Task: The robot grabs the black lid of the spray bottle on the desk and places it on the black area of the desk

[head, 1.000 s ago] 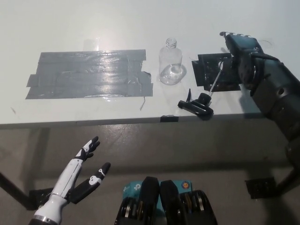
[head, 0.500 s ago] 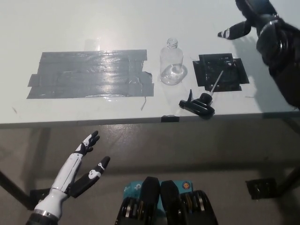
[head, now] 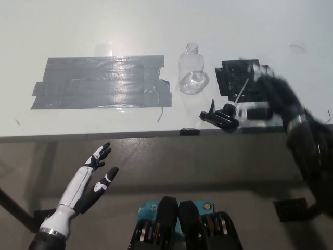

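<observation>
Near the front edge of the desk [head: 78,31], the black spray lid [head: 220,115] is seen lying on its side, its thin tube reaching toward the black area [head: 235,75] at one o'clock. At eleven o'clock the clear bottle [head: 190,70] stands uncapped. At three o'clock, just beside the lid, the blurred right hand [head: 268,96] is found; its fingers cannot be judged. At seven o'clock, below the desk, the left hand [head: 88,182] is held with fingers apart.

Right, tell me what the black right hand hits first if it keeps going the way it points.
Probably the black spray lid: the blurred right hand points left toward it. Depth is unclear.
</observation>
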`<state>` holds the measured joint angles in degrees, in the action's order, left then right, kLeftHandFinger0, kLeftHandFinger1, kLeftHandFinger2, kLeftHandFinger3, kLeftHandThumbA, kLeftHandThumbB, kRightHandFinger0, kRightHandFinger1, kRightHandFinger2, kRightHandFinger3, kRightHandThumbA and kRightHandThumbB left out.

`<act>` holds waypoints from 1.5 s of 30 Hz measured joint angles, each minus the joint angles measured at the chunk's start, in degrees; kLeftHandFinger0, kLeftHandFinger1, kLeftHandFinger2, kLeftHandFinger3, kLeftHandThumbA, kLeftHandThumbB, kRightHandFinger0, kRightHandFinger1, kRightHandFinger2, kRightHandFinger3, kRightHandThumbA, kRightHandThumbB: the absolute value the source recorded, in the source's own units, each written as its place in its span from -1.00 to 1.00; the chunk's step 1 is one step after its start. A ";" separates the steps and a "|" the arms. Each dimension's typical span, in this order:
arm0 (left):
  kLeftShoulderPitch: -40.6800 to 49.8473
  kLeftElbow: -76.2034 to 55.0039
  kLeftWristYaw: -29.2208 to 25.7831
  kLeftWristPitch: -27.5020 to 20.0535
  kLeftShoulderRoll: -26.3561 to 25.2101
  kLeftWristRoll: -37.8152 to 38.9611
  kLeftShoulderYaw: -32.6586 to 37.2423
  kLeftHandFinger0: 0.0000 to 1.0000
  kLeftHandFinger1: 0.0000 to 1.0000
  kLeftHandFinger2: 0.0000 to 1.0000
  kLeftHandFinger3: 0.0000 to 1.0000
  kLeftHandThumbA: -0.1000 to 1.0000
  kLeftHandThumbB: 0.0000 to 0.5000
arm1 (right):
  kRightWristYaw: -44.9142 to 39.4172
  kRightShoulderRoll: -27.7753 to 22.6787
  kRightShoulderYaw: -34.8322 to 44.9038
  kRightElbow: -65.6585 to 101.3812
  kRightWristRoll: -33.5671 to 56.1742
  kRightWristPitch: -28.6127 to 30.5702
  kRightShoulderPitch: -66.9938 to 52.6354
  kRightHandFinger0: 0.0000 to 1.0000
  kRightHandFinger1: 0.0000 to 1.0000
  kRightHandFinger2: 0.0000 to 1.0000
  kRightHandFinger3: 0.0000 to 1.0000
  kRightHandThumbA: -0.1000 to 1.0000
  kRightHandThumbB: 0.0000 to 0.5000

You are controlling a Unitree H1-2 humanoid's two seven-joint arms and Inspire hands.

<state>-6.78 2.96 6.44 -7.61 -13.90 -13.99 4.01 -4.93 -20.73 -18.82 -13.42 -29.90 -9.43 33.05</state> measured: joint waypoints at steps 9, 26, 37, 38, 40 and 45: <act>-0.51 1.41 0.00 0.02 0.09 0.00 -0.02 0.88 1.00 1.00 1.00 0.86 -0.25 | -0.03 0.01 5.30 18.15 1.87 -0.20 -18.02 1.00 1.00 1.00 1.00 0.76 0.43; 0.72 1.52 -0.56 -1.30 0.94 0.27 -0.92 0.81 1.00 1.00 1.00 0.81 -0.22 | 2.36 9.69 10.62 22.27 6.25 5.39 -29.30 1.00 1.00 1.00 1.00 0.54 0.25; 6.85 1.13 -1.03 -2.51 0.98 0.29 -1.41 0.79 1.00 1.00 1.00 0.76 -0.19 | 2.36 10.78 7.92 13.08 6.92 10.12 -32.39 1.00 1.00 1.00 1.00 0.57 0.28; 7.23 1.05 -1.02 -2.59 0.99 0.30 -1.41 0.79 1.00 1.00 1.00 0.76 -0.19 | 2.35 10.78 7.80 13.08 6.91 10.38 -32.95 1.00 1.00 1.00 1.00 0.57 0.26; 7.69 0.99 -1.02 -2.66 0.98 0.31 -1.40 0.79 1.00 1.00 1.00 0.80 -0.13 | 2.36 10.76 7.77 13.08 6.90 10.72 -33.88 1.00 1.00 1.00 1.00 0.57 0.25; 7.65 0.82 -1.04 -2.82 0.99 0.26 -1.40 0.81 1.00 1.00 1.00 0.78 -0.20 | 2.36 10.75 7.79 13.31 6.88 11.53 -34.31 1.00 1.00 1.00 1.00 0.57 0.26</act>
<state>0.87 3.78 5.40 -10.43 -12.91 -13.73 2.61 -2.57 -9.98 -11.03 -0.11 -23.02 2.10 -1.26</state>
